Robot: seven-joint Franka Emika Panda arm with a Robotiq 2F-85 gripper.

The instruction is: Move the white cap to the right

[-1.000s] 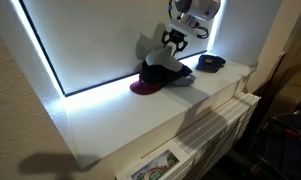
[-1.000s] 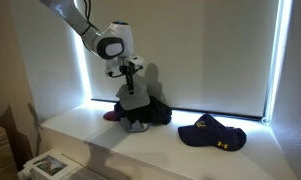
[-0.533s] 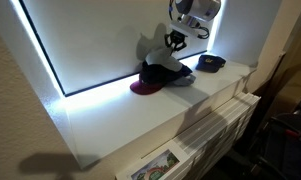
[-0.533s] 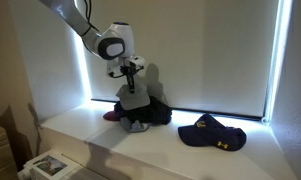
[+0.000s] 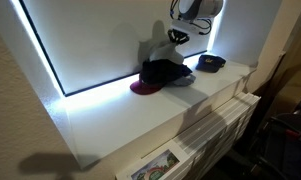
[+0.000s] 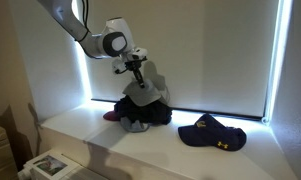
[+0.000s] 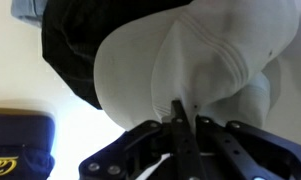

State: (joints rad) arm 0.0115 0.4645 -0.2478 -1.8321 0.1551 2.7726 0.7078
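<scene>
Gripper (image 6: 137,70) has risen, pinching white cap (image 6: 143,93). Cap now partly lifted, its lower part still resting on black cap (image 6: 140,113).

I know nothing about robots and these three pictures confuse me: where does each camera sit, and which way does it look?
Exterior view: high, off the ledge's end, looking down along it toward the blind; shows the arm's tip and gripper.
Exterior view: lower, facing the blind; the arm reaches in from upper left.
Wrist view: on the wrist, looking past the gripper's fingers onto the white cap.
Shared by all: the pinched white cap, black cap, blue cap.
</scene>
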